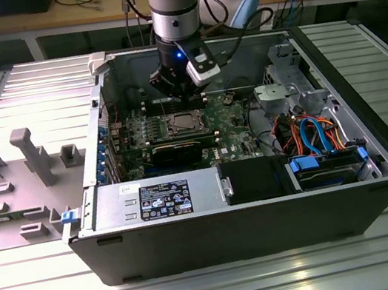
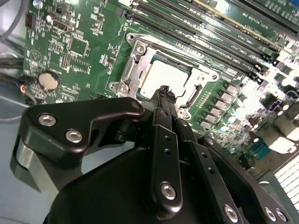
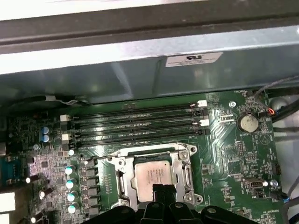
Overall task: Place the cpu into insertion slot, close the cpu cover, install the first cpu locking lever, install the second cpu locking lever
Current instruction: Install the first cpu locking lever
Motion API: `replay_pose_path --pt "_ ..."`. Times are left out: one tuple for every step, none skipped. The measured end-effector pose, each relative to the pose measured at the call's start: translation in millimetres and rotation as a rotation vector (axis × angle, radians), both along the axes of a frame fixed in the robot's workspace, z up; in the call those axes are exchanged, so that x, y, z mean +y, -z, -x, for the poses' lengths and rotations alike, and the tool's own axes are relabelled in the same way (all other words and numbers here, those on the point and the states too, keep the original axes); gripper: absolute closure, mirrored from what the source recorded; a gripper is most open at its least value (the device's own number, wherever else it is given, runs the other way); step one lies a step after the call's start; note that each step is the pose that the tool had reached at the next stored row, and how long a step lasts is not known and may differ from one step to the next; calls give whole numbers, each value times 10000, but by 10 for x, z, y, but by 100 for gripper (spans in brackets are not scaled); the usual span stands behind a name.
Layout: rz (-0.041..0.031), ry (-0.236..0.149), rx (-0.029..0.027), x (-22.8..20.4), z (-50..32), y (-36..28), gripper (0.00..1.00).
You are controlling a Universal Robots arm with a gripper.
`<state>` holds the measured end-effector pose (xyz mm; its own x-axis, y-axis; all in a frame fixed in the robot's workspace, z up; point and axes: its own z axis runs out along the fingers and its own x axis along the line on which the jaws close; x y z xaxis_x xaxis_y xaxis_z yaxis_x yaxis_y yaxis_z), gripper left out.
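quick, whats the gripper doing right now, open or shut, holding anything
gripper: shut, nothing held, tips poised over the cpu

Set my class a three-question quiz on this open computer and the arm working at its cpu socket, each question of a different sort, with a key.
1. True or false: the gripper hangs just above the cpu with its fingers shut.
2. The cover is: A) down around the cpu; B) raised upright; C) taken off and lying elsewhere.
3. Which round silver part sits on the board in both wrist views?
Key: 1 true; 2 A; 3 the coin cell.
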<state>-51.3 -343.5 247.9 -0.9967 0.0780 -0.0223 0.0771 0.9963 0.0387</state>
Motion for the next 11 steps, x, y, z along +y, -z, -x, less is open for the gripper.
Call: replay_pose_path --pt "0 -127 0 0 0 0 89" --pt "1 -280 0 0 0 1 89" --pt "1 -534 0 0 0 2 89" --pt "1 -672 1 0 0 3 89" --pt "1 -912 0 0 0 4 89" --pt "0 -983 0 0 0 4 89" --pt "0 -984 0 0 0 4 89" --pt "0 -985 0 0 0 4 89" --pt "0 -986 0 0 0 4 89" --pt "-3 -990 -2 0 10 5 89" --pt "-3 -995 -1 0 35 4 89"
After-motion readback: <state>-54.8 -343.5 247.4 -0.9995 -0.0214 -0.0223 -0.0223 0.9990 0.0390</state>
